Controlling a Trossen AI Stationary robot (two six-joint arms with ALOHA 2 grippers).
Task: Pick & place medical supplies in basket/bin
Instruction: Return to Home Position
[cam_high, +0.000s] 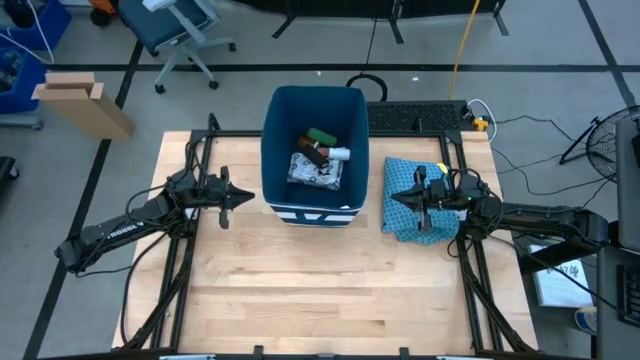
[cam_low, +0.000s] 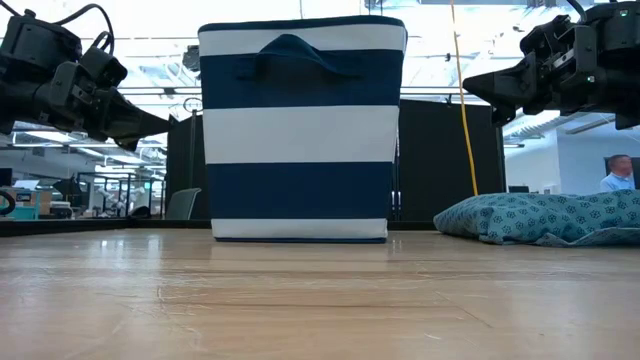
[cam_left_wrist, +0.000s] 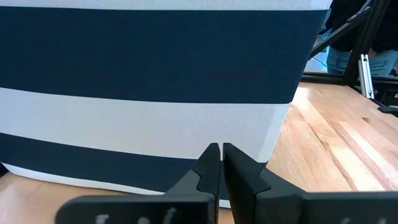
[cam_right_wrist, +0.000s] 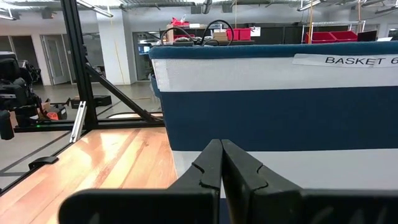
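Blue striped bin (cam_low: 300, 140) on the worktop (cam_high: 300, 290) holds the supplies (cam_high: 320, 160), blue patterned cloth still outside; left end effector (cam_high: 247, 197) and right end effector (cam_high: 395, 200) clenched empty either side.

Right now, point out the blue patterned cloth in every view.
High view: the cloth lies just right of the bin.
Low view: on the table, far right.
Left wrist view: not in it.
Right wrist view: not in it.
Shared landmark: the striped bin, in all four.
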